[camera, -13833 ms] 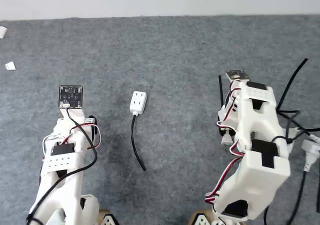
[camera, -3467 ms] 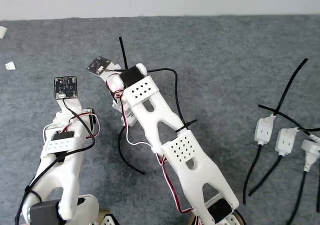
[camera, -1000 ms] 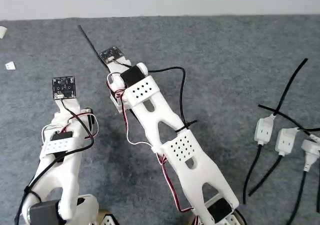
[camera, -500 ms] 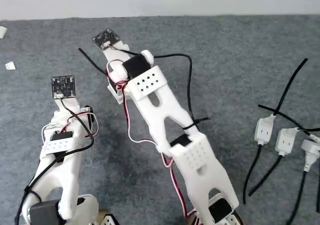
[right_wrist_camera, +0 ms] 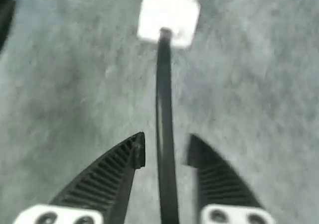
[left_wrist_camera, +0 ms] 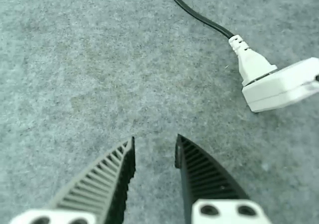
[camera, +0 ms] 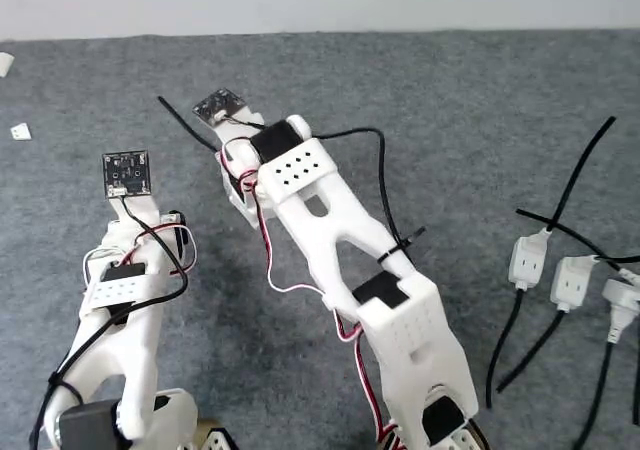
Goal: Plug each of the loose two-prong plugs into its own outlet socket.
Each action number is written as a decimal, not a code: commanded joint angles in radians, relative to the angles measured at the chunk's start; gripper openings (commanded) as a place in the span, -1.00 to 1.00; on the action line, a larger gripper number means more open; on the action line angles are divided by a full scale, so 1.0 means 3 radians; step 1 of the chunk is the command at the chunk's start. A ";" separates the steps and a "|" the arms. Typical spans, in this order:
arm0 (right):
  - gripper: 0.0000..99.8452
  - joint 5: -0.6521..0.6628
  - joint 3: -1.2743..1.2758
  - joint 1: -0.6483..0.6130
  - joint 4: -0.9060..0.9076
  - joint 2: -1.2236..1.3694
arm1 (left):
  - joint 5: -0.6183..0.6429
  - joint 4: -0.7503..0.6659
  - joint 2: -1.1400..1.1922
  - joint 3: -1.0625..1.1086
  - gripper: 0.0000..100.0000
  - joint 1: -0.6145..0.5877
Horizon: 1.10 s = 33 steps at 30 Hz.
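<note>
Where the grey carpeted table [camera: 330, 80] lies nearest the bases, the white plastic left arm [camera: 120, 305] stands low. Off to the right side, three white plastic plug pieces on black cords [camera: 570, 280] lie just beside one another. Ahead of that arm the left gripper [left_wrist_camera: 154, 143] hangs over bare carpet, its black ribbed fingers [left_wrist_camera: 119, 174] a narrow gap apart with nothing between them. Just beyond and to one side lies the white plastic block [left_wrist_camera: 281, 84] — flat and rectangular, with a tapered white collar where its black round cable [left_wrist_camera: 197, 15] enters. Whether its face bears prongs or slots cannot be told. The right gripper [right_wrist_camera: 166, 147] sits over another black cord at the block's opposite end, fingers spread to either side of it with carpet showing in both gaps — not pinching it. Farther on, the collared cable's loose end sticks out past the white right arm [camera: 330, 220] toward the table's far left, where two small white scraps [camera: 20, 131] lie.
</note>
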 commanded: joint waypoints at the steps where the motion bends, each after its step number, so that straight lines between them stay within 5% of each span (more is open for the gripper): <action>1: -0.42 0.0036 -0.0020 -0.0043 -0.0366 0.0084 | 0.0010 -0.0077 -0.0066 -0.0018 -0.75 -0.0020; 21: -0.36 0.0061 -0.0020 -0.0151 -0.1670 0.0591 | 0.0010 -0.0072 -0.0066 -0.0013 -0.75 -0.0020; 27: -0.66 0.0056 -0.0026 -0.0136 -0.1741 0.0621 | 0.0010 -0.0072 -0.0066 -0.0013 -0.75 -0.0020; 33: -0.76 0.0066 -0.0026 -0.0090 -0.1788 0.0621 | 0.0010 -0.0072 -0.0066 -0.0013 -0.75 -0.0020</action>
